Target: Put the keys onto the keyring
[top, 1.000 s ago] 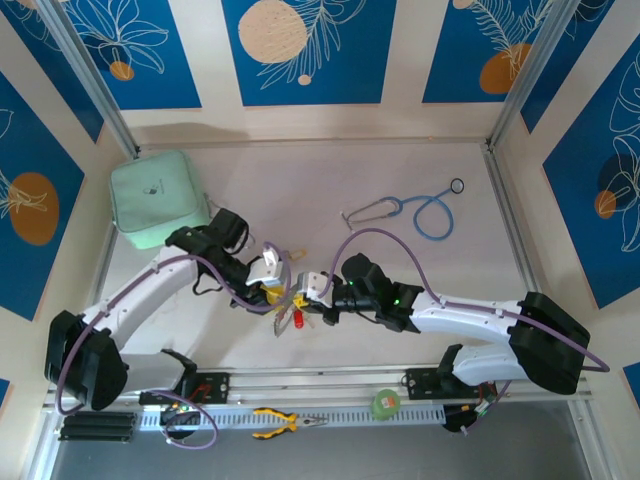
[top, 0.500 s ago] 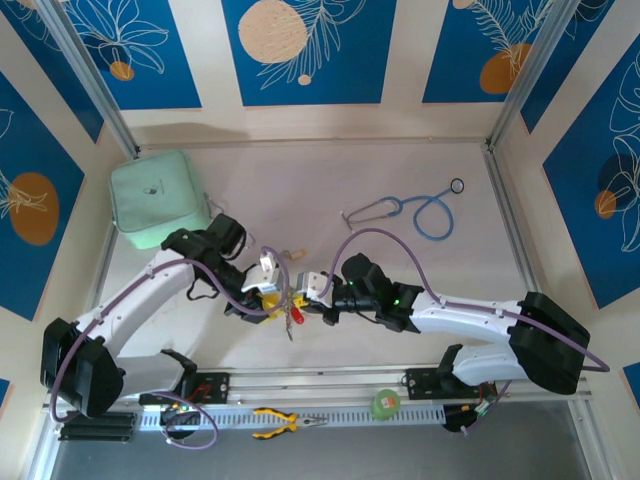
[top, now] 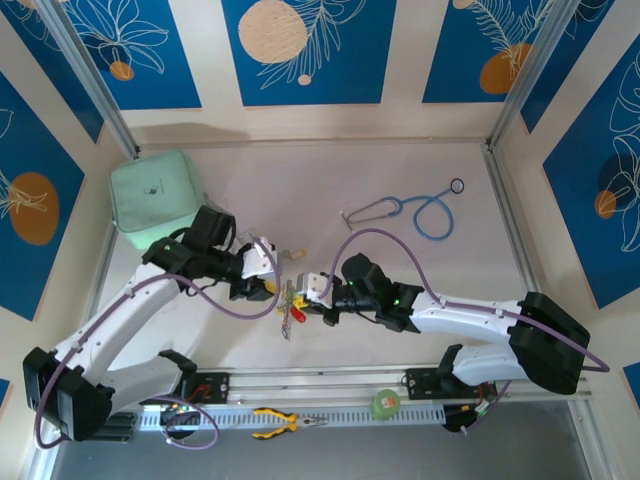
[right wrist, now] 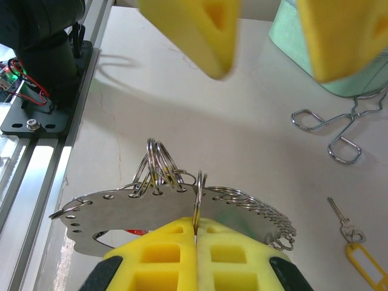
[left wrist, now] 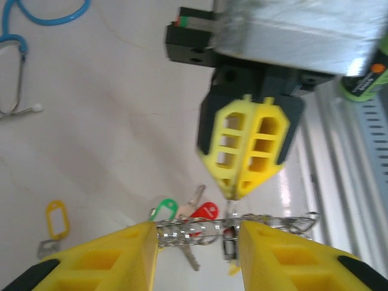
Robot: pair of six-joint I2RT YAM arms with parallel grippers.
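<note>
The keyring is a curved silvery plate with several wire rings in its holes. My right gripper is shut on it, pinching one ring at the plate's edge, and holds it well above the table. Below it hang keys with a red tag and a green tag; from above the bunch sits between both arms. My left gripper is open, its yellow fingers above the keyring without touching it. A yellow-tagged key lies alone on the table.
A mint-green pouch sits at the back left. Silvery forceps lie near it. A blue stethoscope lies at the back right. Yellow pliers and a green can rest on the front rail.
My left arm has drawn up a little, away from the keys. The right gripper has held still with the keyring.
</note>
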